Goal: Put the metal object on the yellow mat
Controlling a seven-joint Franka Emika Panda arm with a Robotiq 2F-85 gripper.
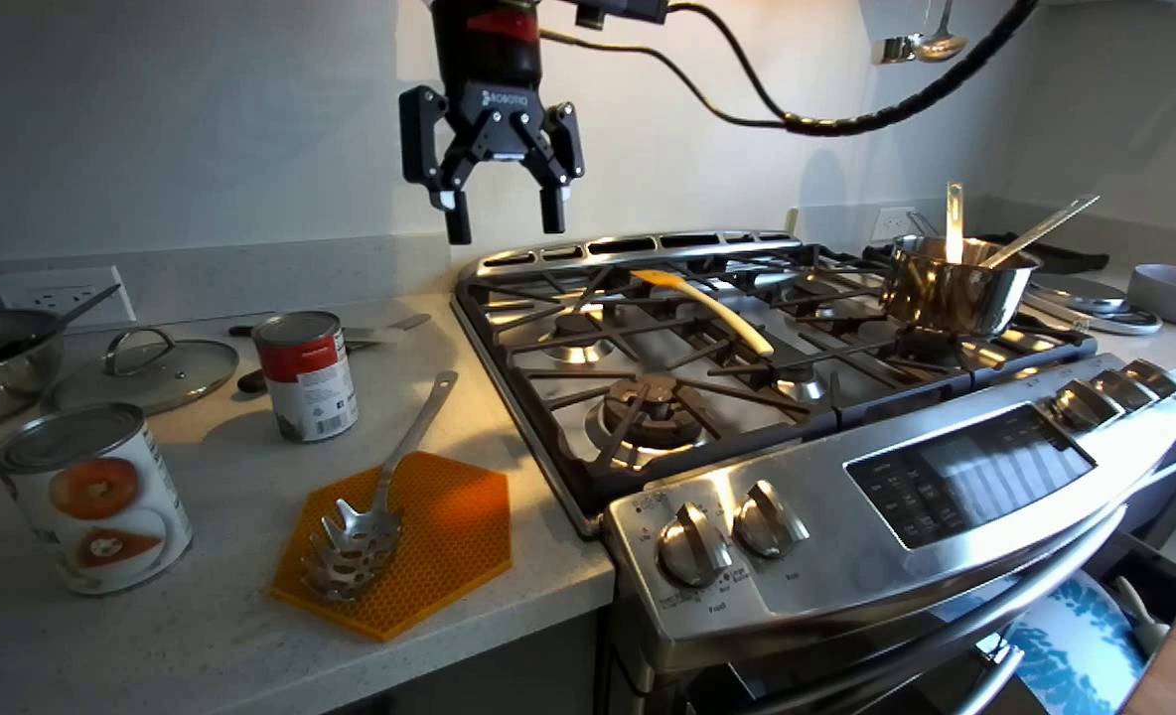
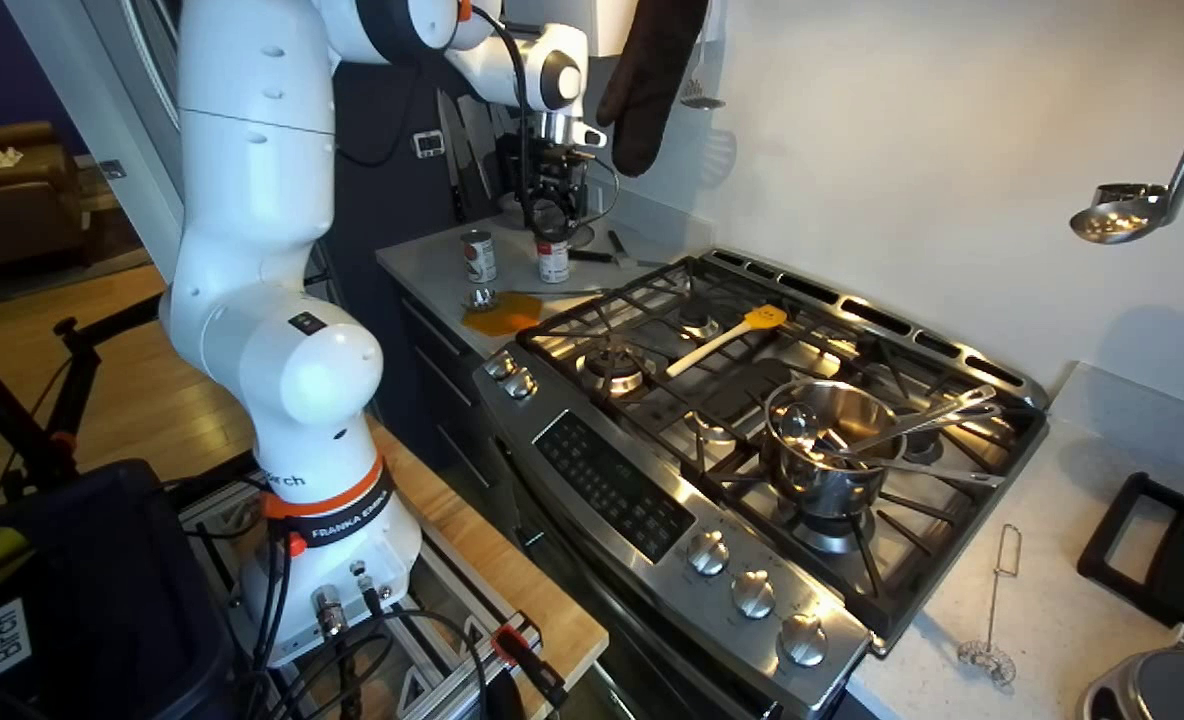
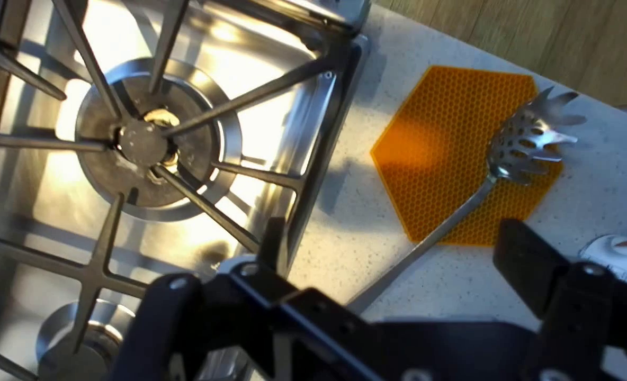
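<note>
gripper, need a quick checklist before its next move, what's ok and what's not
1. Gripper open, holding nothing: ok.
2. Gripper above and apart from the spoon: ok.
3. Spoon's head over the mat: ok, though in the wrist view it reaches past the edge.
4. Handle within the mat: not ok, it runs out over the counter.
5. Handle's far end touching the counter: cannot tell.
6. Spoon apart from the red can: ok.
</note>
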